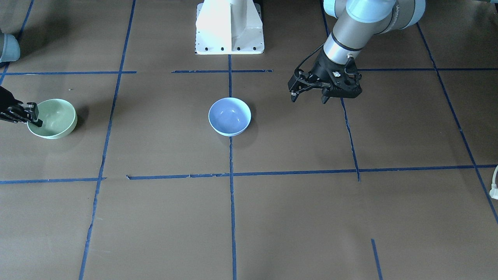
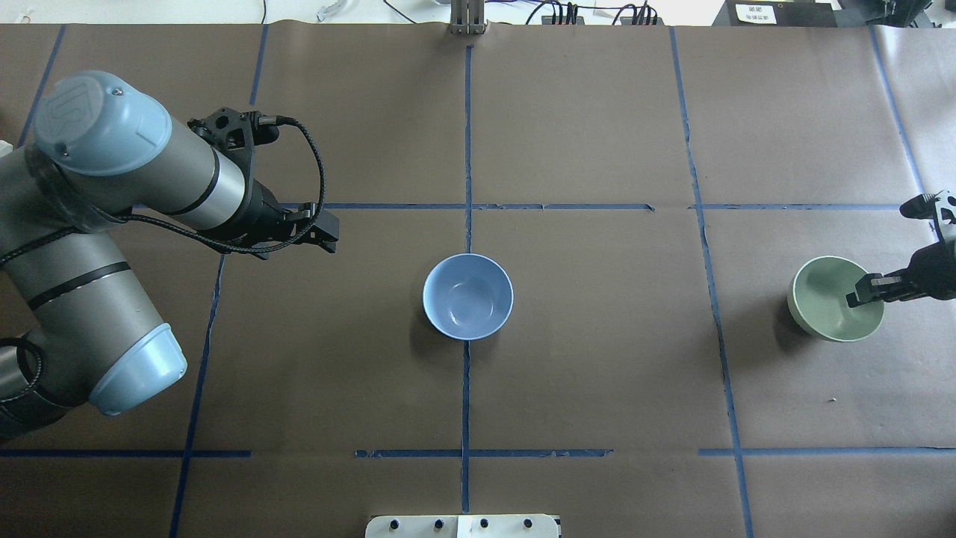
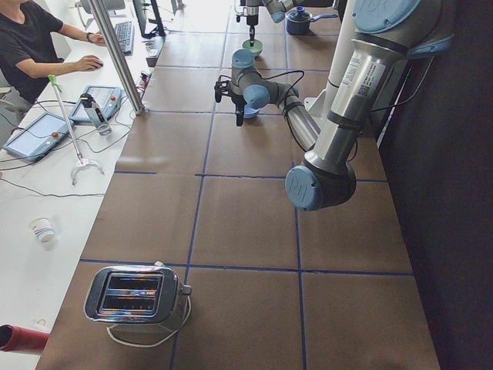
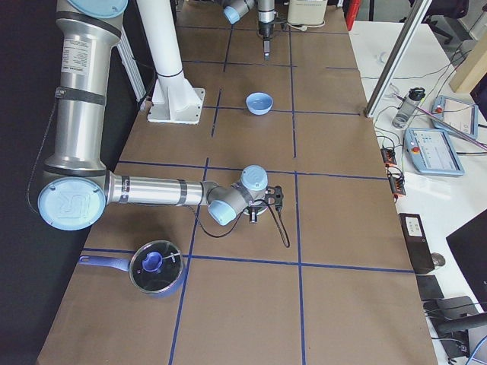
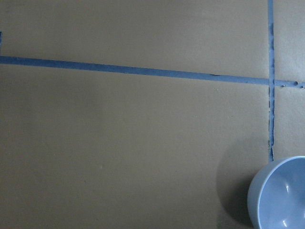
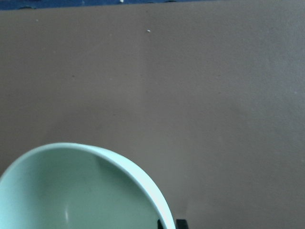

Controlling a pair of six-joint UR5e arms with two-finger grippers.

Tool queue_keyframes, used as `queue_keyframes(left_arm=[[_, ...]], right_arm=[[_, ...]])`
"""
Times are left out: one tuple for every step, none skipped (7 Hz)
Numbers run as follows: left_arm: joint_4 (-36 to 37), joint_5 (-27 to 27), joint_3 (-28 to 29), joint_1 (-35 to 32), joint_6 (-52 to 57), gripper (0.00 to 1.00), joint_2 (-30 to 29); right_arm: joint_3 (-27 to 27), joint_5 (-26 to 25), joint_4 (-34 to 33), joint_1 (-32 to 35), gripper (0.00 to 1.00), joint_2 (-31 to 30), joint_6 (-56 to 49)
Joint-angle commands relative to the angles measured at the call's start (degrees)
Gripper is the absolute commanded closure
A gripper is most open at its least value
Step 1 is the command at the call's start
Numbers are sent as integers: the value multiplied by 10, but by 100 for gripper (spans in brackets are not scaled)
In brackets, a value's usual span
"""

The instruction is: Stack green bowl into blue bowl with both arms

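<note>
Right gripper [image 1: 35, 116], partly cropped, clamps green bowl [image 1: 58, 116].

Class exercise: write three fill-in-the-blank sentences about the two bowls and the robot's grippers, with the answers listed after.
The blue bowl stands on the middle tape line with ___ in it.
The right gripper grips the green bowl by its ___.
The left gripper hangs above the table with its jaws ___.
Answers: nothing; rim; open.

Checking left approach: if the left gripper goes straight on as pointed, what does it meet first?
Likely bare table, short of the blue bowl: the left gripper tilts downward and its wrist view centres on table, bowl only in a corner. Depth unclear.
</note>
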Motion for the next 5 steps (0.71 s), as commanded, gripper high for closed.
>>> queue_keyframes(left_arm=[[1, -49, -27, -50, 61, 0, 50], [1, -70, -28, -73, 94, 0, 66], [1, -74, -28, -84, 125, 0, 81], [0, -78, -28, -91, 141, 0, 91], [1, -78, -27, -95, 149, 0, 93]], right_arm=[[72, -11, -2, -68, 100, 85, 221], [81, -42, -3, -112, 100, 151, 316], [77, -89, -11, -175, 100, 228, 394], [75, -148, -28, -227, 100, 287, 458], [78, -165, -99, -236, 100, 349, 481]])
